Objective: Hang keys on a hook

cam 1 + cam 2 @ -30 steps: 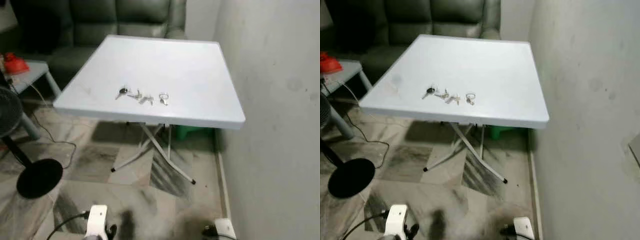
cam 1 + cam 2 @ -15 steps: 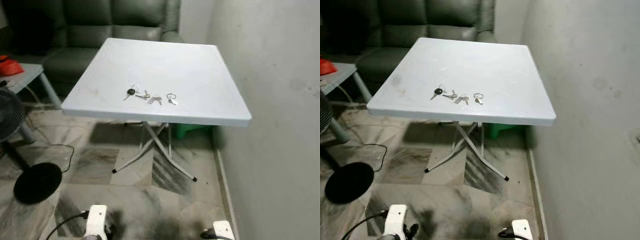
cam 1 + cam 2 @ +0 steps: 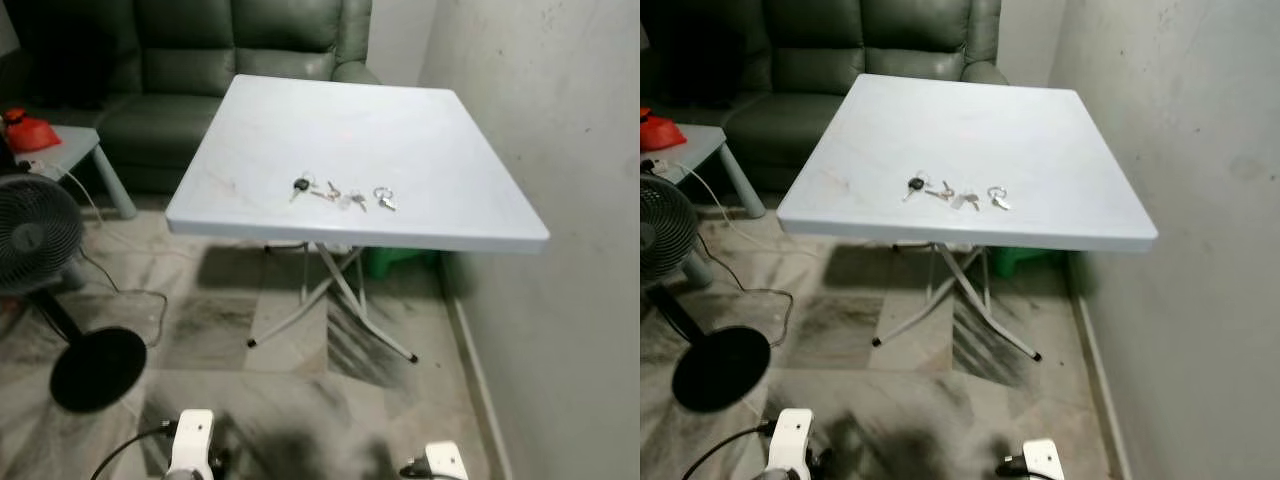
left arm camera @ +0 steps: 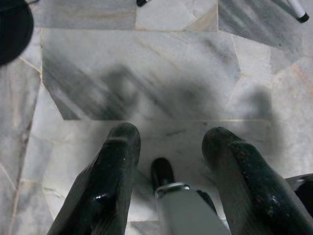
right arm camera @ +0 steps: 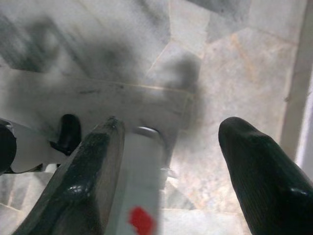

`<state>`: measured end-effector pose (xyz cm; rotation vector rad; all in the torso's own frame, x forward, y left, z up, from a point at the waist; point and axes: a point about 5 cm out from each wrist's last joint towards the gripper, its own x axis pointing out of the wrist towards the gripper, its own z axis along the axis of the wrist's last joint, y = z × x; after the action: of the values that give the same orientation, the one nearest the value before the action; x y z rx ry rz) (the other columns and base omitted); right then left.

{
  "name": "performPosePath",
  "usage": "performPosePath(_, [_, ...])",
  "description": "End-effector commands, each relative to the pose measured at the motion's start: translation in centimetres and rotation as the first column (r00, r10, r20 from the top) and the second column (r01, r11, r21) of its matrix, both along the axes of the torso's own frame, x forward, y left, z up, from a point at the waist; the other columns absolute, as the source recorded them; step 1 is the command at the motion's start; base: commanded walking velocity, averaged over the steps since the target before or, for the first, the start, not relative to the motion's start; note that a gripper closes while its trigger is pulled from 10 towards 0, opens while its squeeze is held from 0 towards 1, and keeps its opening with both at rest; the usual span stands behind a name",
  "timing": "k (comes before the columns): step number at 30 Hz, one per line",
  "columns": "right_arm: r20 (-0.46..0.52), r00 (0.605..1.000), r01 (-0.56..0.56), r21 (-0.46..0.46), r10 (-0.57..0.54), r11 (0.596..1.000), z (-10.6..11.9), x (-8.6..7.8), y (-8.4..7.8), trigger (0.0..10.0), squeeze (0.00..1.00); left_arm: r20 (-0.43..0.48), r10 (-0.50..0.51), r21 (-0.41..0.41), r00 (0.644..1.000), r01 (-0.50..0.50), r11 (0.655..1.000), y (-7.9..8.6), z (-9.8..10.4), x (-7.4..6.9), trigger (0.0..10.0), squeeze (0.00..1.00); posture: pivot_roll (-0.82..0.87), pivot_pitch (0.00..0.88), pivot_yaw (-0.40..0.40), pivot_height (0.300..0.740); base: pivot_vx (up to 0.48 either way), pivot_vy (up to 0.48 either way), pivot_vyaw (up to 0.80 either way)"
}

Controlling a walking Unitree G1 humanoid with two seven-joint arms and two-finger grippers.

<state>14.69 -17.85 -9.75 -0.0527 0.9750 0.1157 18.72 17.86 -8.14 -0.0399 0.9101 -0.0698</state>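
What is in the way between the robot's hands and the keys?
Nothing visible. The keys lie in the open near the table's front edge. Both end effectors, left and right, hang low over the floor, open and empty.

A home living room: a dark green leather sofa [image 3: 250, 50] stands at the far side, a white folding tabletop [image 3: 400, 130] sits against a plain wall [image 3: 560, 150] on the right, a standing fan [image 3: 40, 250] on the left, marble-patterned floor [image 3: 300, 400] nearby.
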Motion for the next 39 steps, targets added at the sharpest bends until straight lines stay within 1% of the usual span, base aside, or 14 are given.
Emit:
performPosePath(1, [-0.008, 1.000, 0.012, -0.013, -0.012, 1.000, 0.0, -0.3, -0.7, 10.0, 0.00, -0.010, -0.019, -0.017, 1.000, 0.019, 1.000, -0.8, -0.2, -0.2, 10.0, 0.00, -0.12, 0.000, -0.027, 0.740, 0.000, 0.461, 0.00])
performPosePath(17, [-0.007, 1.000, 0.012, -0.010, -0.012, 1.000, -0.1, -0.4, -0.6, 10.0, 0.00, -0.011, -0.020, -0.013, 1.000, 0.020, 1.000, -0.8, -0.2, -0.3, 10.0, 0.00, -0.12, 0.000, -0.029, 0.740, 0.000, 0.454, 0.00])
performPosePath(22, [0.015, 1.000, 0.022, -0.001, -0.022, 1.000, 0.1, -0.1, -0.6, 10.0, 0.00, 0.018, -0.038, 0.008, 0.999, 0.038, 0.999, -0.7, 0.0, 0.1, 10.0, 0.00, -0.12, 0.000, -0.030, 0.740, 0.000, 0.000, 0.00])
performPosePath(26, [0.087, 0.996, 0.023, 0.018, -0.025, 1.000, 0.8, 1.4, -0.3, 10.0, 0.00, 0.049, -0.029, 0.004, 0.998, 0.029, 1.000, -0.6, 0.3, 0.5, 10.0, 0.00, -0.12, 0.000, -0.028, 0.740, 0.000, 0.000, 0.00])
performPosePath(27, [0.087, 0.996, 0.023, 0.018, -0.025, 1.000, 0.8, 1.4, -0.3, 10.0, 0.00, 0.049, -0.029, 0.004, 0.998, 0.029, 1.000, -0.6, 0.3, 0.5, 10.0, 0.00, -0.12, 0.000, -0.028, 0.740, 0.000, 0.000, 0.00])
performPosePath(28, [0.118, 0.993, 0.025, 0.030, -0.028, 0.999, 1.1, 2.0, -0.1, 10.0, 0.00, 0.068, -0.054, 0.022, 0.996, 0.052, 0.998, -0.7, 0.5, 0.8, 10.0, 0.00, -0.12, 0.000, -0.027, 0.740, 0.000, 0.000, 0.00])
performPosePath(30, [0.175, 0.984, 0.019, 0.050, -0.028, 0.999, 1.7, 3.2, 0.1, 10.0, 0.00, 0.103, -0.090, 0.026, 0.991, 0.088, 0.996, -1.0, 0.9, 1.5, 10.0, 0.00, -0.12, 0.000, -0.026, 0.740, 0.000, 0.000, 0.00])
performPosePath(32, [0.255, 0.967, 0.000, 0.071, -0.018, 0.997, 2.7, 4.7, 0.4, 10.0, 0.00, 0.130, -0.096, 0.036, 0.987, 0.092, 0.995, -1.3, 1.4, 2.5, 10.0, 0.00, -0.12, 0.000, -0.026, 0.740, 0.000, 0.000, 0.00])
performPosePath(33, [0.255, 0.967, 0.000, 0.071, -0.018, 0.997, 2.7, 4.7, 0.4, 10.0, 0.00, 0.130, -0.096, 0.036, 0.987, 0.092, 0.995, -1.3, 1.4, 2.5, 10.0, 0.00, -0.12, 0.000, -0.026, 0.740, 0.000, 0.000, 0.00])
performPosePath(34, [0.329, 0.944, -0.015, 0.092, -0.016, 0.996, 3.7, 6.2, 0.6, 10.0, 0.00, 0.168, -0.092, 0.029, 0.981, 0.088, 0.996, -1.6, 2.1, 3.6, 10.0, 0.00, -0.13, 0.000, -0.023, 0.740, 0.000, 0.000, 0.00])
performPosePath(35, [0.355, 0.935, -0.019, 0.101, -0.018, 0.995, 4.0, 6.6, 0.7, 10.0, 0.00, 0.187, -0.089, 0.020, 0.978, 0.087, 0.996, -1.8, 2.4, 4.0, 10.0, 0.00, -0.13, 0.000, -0.023, 0.740, 0.000, 0.000, 0.00])
performPosePath(36, [0.355, 0.935, -0.019, 0.101, -0.018, 0.995, 4.0, 6.6, 0.7, 10.0, 0.00, 0.187, -0.089, 0.020, 0.978, 0.087, 0.996, -1.8, 2.4, 4.0, 10.0, 0.00, -0.13, 0.000, -0.023, 0.740, 0.000, 0.000, 0.00])
performPosePath(38, [0.401, 0.916, -0.029, 0.102, -0.014, 0.994, 4.7, 7.5, 0.8, 10.0, 0.00, 0.226, -0.090, 0.005, 0.970, 0.091, 0.996, -2.0, 3.0, 4.8, 10.0, 0.00, -0.13, 0.000, -0.019, 0.740, 0.000, 0.000, 0.00])
performPosePath(39, [0.440, 0.898, -0.030, 0.102, -0.018, 0.994, 5.3, 8.2, 0.8, 10.0, 0.00, 0.270, -0.081, -0.026, 0.959, 0.092, 0.995, -2.2, 3.6, 5.6, 10.0, 0.00, -0.14, 0.000, -0.012, 0.740, 0.000, 0.000, 0.00])
